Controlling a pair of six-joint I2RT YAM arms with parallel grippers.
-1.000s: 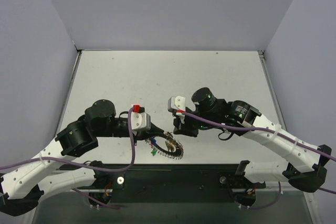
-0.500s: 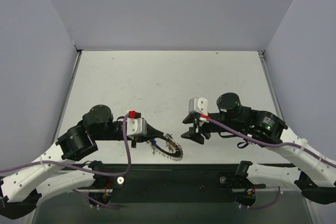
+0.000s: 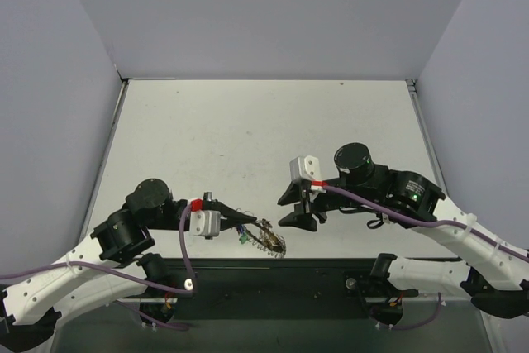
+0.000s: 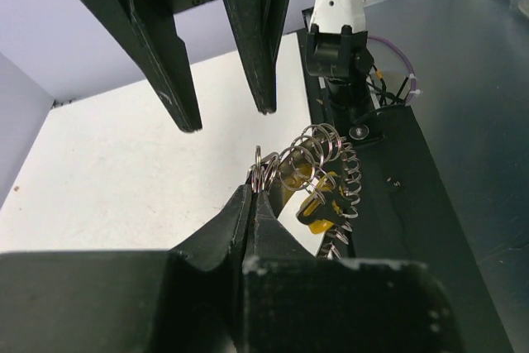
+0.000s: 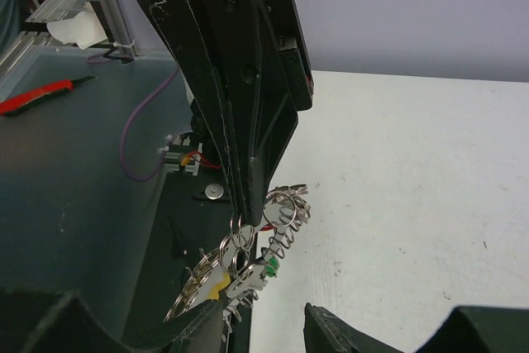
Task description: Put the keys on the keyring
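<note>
Held up over the worktop's [image 3: 248, 121] 6 o'clock edge, the keyring [image 3: 269, 237] already carries keys [image 4: 318, 208], with yellow and green heads showing. My left hand [image 3: 246, 222] pinches its coil end. My right hand [image 3: 296, 208] hovers spread at the ring's 2 o'clock, holding nothing. I judge we're between threadings: next the right hand closes on the keyring by my left fingertips, though I see no loose key.

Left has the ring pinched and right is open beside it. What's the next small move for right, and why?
Probably ease the right end effector in toward the keyring and close on its free side. Its jaws are open near the coil and touch nothing, while the left end effector pinches only one edge, so the ring looks weakly supported.
</note>
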